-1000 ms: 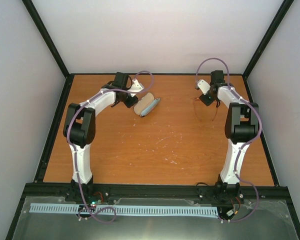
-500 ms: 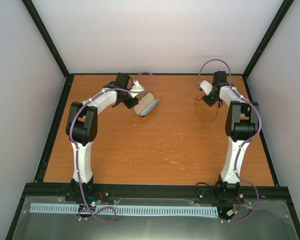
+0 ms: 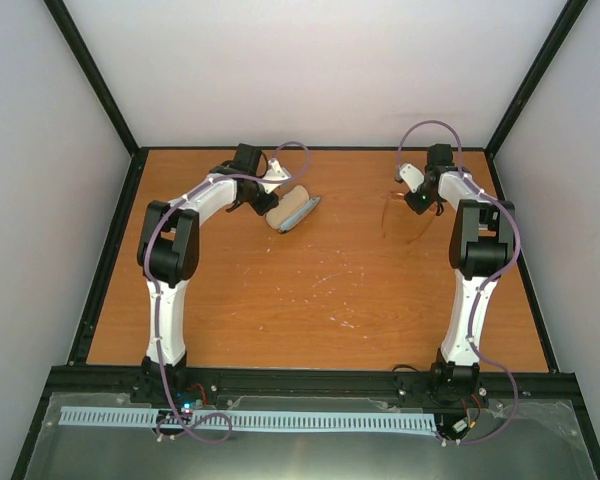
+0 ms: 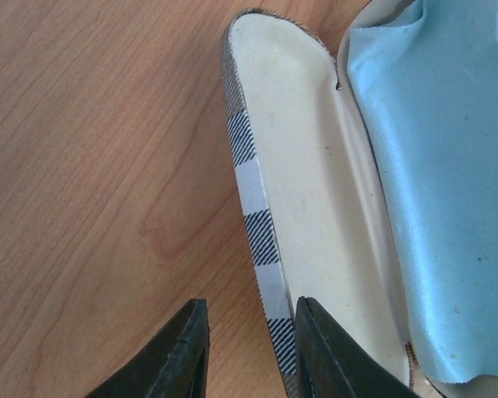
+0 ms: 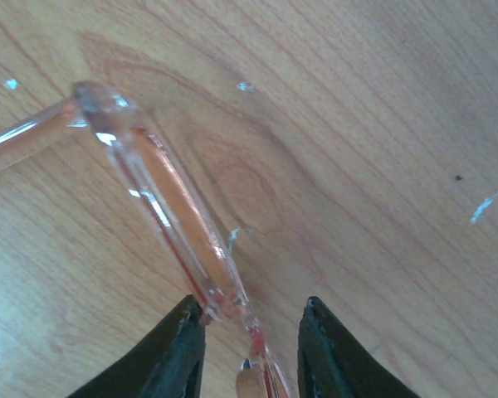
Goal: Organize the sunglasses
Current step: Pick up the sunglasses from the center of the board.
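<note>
The sunglasses (image 3: 398, 218), with a thin clear frame and orange-tinted lenses, lie on the table at the back right. In the right wrist view their frame (image 5: 178, 228) runs between my right gripper's (image 5: 251, 303) fingers, touching the left finger, with a gap to the right finger. The right gripper (image 3: 417, 203) is open. The brown oval case (image 3: 288, 208) lies open at the back left, with the light blue cloth (image 4: 440, 166) in it. My left gripper (image 4: 251, 303) is open and straddles the case's striped rim (image 4: 253, 207), one finger inside the case and one on the table side.
Black frame rails (image 3: 110, 255) edge the wooden table (image 3: 320, 290) left and right, and white walls stand close behind it. Both arms reach to the far part of the table.
The sunglasses have shifted a little to the left on the table at the right gripper. The left arm has edged slightly towards the case.
</note>
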Robot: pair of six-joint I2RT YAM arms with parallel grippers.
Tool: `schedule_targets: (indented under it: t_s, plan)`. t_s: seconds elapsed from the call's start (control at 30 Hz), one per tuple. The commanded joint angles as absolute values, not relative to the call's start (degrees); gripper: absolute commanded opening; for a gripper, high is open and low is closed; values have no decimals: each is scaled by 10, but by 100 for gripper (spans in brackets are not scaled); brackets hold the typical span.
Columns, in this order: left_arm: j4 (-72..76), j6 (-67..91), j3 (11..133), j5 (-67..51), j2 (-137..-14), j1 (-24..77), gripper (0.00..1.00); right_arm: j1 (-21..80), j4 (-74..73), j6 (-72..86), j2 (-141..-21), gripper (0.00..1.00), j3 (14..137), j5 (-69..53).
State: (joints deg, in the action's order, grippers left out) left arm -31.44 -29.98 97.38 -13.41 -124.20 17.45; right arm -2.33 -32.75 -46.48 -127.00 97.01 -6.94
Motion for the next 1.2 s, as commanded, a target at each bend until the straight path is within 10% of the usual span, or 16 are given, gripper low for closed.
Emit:
schedule_targets:
  t_s: [0.0,0.43,0.8,1.17]
  plan:
    - [-325,-305,998,-145,-1248,170,31,-26,-359,-455,-1272,28,978,-99]
    - [-306,-296,968,-162,-1227,170,30,-26,-396,-401,-1247,37,964,-122]
    - [-302,-296,960,-160,-1224,170,30,-26,-406,-406,-1253,4,981,-123]
    - [-304,-289,971,-174,-1223,171,30,-27,-401,-317,-1258,3,1018,-154]
